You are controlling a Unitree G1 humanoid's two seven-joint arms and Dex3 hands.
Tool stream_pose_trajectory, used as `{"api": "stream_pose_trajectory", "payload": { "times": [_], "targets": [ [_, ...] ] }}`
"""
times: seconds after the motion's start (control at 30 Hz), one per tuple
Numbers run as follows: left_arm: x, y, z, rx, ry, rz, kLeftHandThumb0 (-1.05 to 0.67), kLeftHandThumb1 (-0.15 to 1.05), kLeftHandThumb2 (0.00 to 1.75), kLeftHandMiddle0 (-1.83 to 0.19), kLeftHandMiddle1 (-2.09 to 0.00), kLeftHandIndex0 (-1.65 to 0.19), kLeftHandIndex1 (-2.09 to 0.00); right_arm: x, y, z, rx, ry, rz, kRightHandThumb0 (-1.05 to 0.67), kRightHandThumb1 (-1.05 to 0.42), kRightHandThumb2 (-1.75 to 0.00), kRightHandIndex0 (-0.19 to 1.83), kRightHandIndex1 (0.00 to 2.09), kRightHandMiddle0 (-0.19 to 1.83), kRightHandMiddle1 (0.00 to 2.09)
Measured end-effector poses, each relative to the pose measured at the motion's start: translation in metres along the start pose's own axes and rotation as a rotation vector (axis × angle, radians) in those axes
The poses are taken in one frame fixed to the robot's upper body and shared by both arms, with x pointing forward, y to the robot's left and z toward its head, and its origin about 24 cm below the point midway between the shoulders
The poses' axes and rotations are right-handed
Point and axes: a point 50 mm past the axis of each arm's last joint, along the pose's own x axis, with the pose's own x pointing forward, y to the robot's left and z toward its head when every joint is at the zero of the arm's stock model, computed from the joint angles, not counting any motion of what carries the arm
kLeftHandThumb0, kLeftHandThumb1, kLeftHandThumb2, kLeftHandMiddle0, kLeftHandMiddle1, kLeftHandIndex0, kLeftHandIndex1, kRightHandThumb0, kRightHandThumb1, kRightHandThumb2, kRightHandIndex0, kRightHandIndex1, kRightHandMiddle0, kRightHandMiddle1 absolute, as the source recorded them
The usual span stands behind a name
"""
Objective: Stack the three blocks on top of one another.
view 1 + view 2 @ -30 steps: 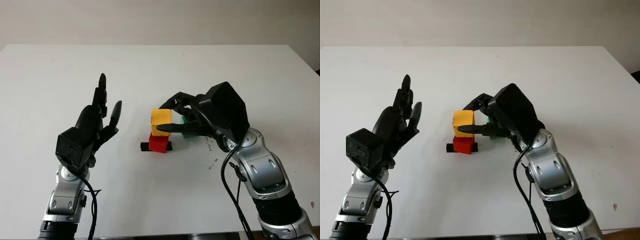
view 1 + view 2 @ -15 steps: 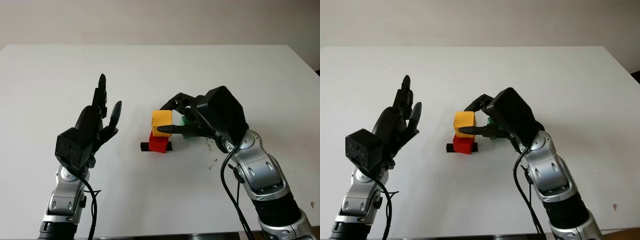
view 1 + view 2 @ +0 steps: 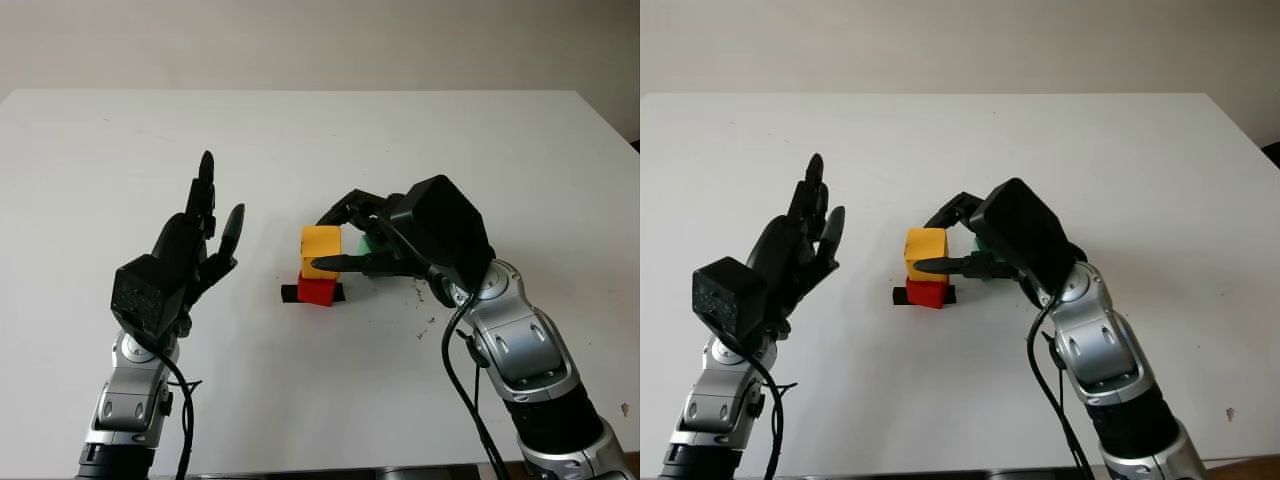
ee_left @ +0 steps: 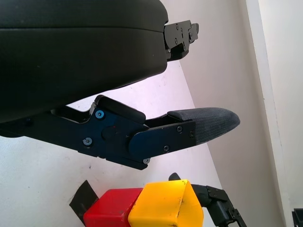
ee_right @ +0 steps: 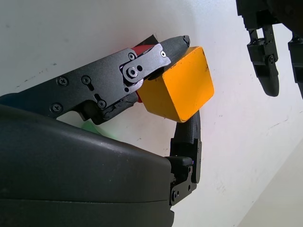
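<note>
Blocks: yellow block (image 3: 321,250) on red block (image 3: 317,290), green block (image 3: 366,242) behind.

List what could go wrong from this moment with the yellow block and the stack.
1. The right hand grips the yellow block on the red block; the yellow block looks slightly offset, so it may tip on release.
2. The green block sits close behind the right hand, which could knock it while withdrawing.
3. The left hand is open, raised beside the stack, too far off to steady it.
</note>
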Motion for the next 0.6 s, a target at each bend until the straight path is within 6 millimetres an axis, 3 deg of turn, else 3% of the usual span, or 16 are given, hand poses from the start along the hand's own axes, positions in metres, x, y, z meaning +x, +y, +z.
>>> {"api": "stream_pose_trajectory", "payload": {
  "times": [0.6],
  "targets": [
    [-0.0005,-0.0002,0.0002,-0.003,-0.009,-0.006,-0.76,1.05,0.62,0.19,0.0,0.19,0.0,0.0014,0.0046,-0.0022,-0.061,-0.044,0.0,-0.48,-0.97,-0.05,0.21,0.05,0.27,1.76]
  ]
}}
